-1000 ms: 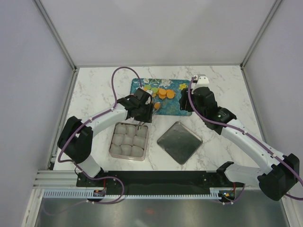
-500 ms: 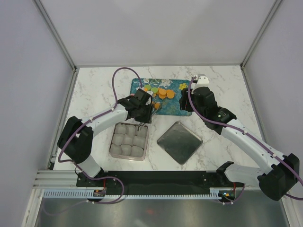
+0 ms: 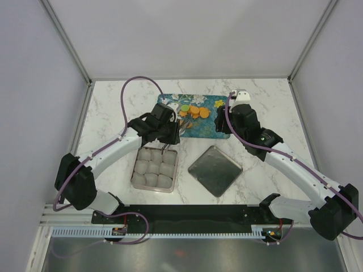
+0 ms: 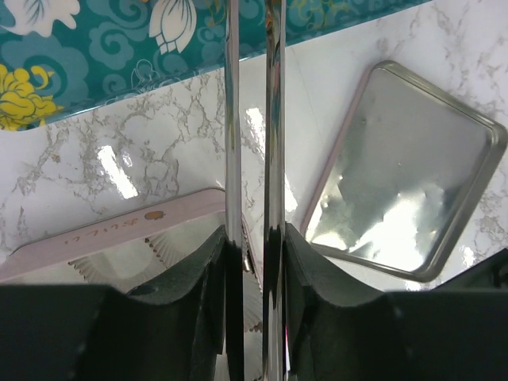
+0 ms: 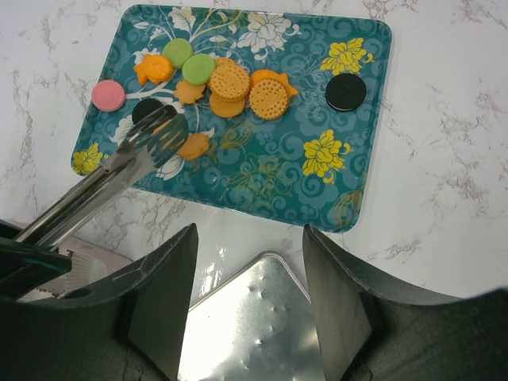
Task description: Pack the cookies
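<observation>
1. At the far middle of the table (image 3: 113, 107), the cookies (image 5: 230, 79) lie on a teal flowered tray (image 5: 262, 182), most of them crowded in its left half.
2. They are small flat discs. Two round orange ones with dotted faces overlap near the middle of the heap, and several other orange pieces have ragged, fish-like outlines.
3. Two green cookies (image 5: 198, 69) sit at the heap's far left side, and a pink one (image 5: 107, 94) lies alone near the tray's left edge.
4. One black cookie (image 5: 345, 92) rests apart in the right half; a second black one is partly hidden behind the tongs (image 5: 119, 171).
5. The left claw (image 4: 252, 238) is clenched on the metal tongs, its fingers pressing on both blades, which stand close together.
6. The tong tips reach over the tray's left part, just beside a lone orange cookie (image 5: 193, 145). Whether they touch it I cannot tell.
7. The right claw (image 5: 248, 234) is released, its fingers spread with nothing between them, above the tray's right end.
8. A tin (image 3: 154, 169) filled with white paper cups stands on the near side of the tray, at left.
9. A square metal lid (image 3: 215, 170) lies beside the tin to the right, turned cornerwise.
</observation>
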You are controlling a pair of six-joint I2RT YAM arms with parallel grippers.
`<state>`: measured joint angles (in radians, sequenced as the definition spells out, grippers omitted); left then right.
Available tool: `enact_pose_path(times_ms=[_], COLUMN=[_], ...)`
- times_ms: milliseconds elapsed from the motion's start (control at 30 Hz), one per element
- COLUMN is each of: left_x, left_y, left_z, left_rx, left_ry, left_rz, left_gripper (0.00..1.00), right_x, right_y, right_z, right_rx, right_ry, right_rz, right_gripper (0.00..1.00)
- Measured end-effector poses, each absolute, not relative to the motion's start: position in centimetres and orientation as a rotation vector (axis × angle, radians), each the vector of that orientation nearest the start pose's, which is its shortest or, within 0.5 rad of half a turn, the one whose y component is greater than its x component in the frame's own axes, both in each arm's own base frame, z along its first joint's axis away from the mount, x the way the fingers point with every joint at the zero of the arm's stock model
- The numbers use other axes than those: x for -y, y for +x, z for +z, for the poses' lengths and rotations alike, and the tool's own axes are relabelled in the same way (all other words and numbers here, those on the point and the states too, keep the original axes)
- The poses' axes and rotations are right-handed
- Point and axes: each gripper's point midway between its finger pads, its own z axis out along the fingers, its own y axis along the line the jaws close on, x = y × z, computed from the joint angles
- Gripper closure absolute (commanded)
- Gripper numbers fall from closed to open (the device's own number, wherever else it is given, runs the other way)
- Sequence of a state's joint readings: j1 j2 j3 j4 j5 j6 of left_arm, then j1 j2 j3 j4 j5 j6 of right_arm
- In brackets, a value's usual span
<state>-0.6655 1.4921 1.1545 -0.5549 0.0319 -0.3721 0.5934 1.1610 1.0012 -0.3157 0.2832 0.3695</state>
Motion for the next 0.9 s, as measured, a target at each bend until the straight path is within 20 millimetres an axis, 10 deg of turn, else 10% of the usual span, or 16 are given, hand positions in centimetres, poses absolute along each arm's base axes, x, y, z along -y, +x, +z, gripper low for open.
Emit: enact_pose_path(times_ms=[300, 900], left_x=[23.7, 23.7], left_y=[26.8, 26.9], left_z=[16.1, 10.8], left_rx=[-2.465, -2.622], left_ry=[0.381, 0.398], left_rz=[-0.499, -0.400], left_gripper=[0.59, 0.50], right_x=[-18.1, -18.4], right_y=[32.7, 32.6], right_z=[21.6, 21.3], right_rx=[-2.073, -2.085], right_ry=[-0.065, -0.078], right_rz=[0.312, 0.323], right_gripper=[0.36, 0.36])
